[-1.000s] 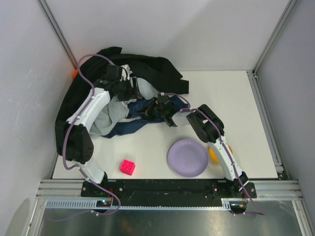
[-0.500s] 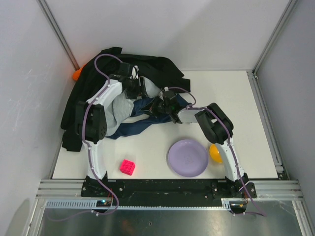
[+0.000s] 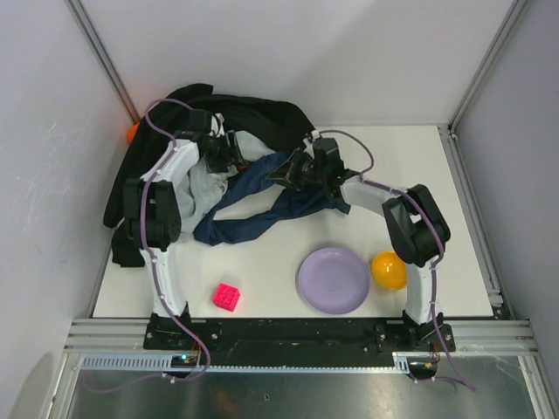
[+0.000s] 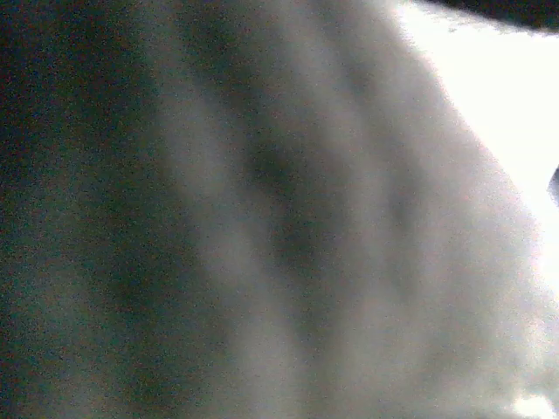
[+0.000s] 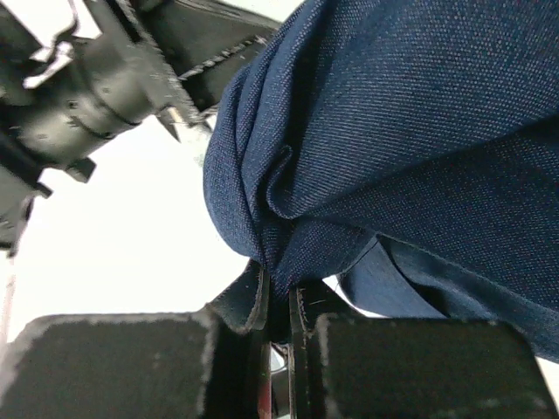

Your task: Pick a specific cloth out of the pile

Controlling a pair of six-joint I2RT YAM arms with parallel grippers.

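The navy cloth (image 3: 262, 196) hangs stretched from my right gripper (image 3: 293, 170) down to the table at the left. In the right wrist view the jaws are shut on a fold of the cloth (image 5: 393, 157), pinched at my right gripper (image 5: 278, 301). The pile (image 3: 253, 118), mostly a big black garment, lies at the back left with a light grey cloth (image 3: 203, 188) beside it. My left gripper (image 3: 229, 150) rests in the pile on the grey cloth. The left wrist view shows only blurred grey fabric (image 4: 279, 227), so its jaws are hidden.
A purple plate (image 3: 332, 279) and a yellow bowl (image 3: 389, 270) lie at the front right. A pink cube (image 3: 228, 297) sits at the front left. A bit of orange (image 3: 133, 133) shows by the left wall.
My right gripper has lifted and pulled the navy cloth toward the back, drawing it out from the pile. My left gripper has shifted slightly within the pile. The yellow bowl is now uncovered.
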